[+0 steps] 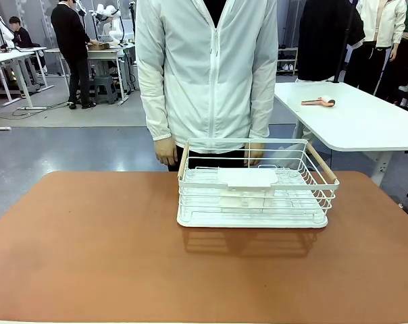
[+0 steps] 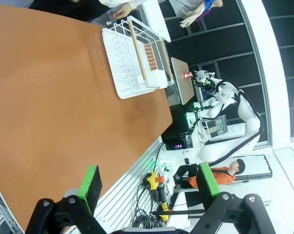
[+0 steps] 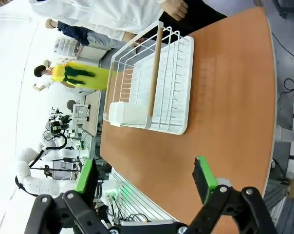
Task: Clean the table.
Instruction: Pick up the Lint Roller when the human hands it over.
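Hovering at the bottom of each wrist view, both claws have their fingers wide apart with nothing between them: the left gripper by an edge of the table, the right gripper over bare brown top. The table spreads across the lower half of the front view, and its surface looks clean to me. One thing sits on it, the white wire rack, centre frame toward the far edge. Behind it, a person stands with hands at the rim. I'd judge that the rack is what remains to be cleared, and neither claw is near it yet.
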{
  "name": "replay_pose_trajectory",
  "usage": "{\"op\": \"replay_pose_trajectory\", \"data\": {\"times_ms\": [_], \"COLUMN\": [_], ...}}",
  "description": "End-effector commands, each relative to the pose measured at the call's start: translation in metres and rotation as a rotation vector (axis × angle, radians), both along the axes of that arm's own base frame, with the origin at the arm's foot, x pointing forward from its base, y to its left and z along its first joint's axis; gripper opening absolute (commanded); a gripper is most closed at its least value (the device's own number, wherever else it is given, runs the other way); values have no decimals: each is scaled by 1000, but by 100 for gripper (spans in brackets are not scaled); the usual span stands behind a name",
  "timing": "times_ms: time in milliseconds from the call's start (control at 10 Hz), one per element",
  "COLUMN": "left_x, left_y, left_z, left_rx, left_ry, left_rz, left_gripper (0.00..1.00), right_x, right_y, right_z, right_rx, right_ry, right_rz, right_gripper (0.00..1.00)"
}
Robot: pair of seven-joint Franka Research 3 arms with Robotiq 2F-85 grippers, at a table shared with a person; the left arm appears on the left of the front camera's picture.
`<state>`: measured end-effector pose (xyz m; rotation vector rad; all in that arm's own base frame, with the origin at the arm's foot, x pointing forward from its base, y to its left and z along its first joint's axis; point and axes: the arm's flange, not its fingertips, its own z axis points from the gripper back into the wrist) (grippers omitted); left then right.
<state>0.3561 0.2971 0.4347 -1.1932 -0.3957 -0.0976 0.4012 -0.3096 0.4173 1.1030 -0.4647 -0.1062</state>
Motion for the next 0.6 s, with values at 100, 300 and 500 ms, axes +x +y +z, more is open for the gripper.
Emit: {"op": "replay_pose_trajectory", "data": {"times_ms": [100,300,500], "left_x": [-4,-4,-4], "left_y": [4,4,4], "left_z": [-1,-1,-1], "left_rx": [2,2,2], "left_ry": [4,4,4], "left_rz": [8,8,8], "left_gripper": [100,100,100], "right_x": [-2,-2,-2], "right_y": [-2,-2,-2], "right_z": [0,0,0], "right_rx": [-5,-5,-5], "right_ry": [15,15,15], "right_rz": [-6,-6,-6], "right_gripper": [100,100,100]}}
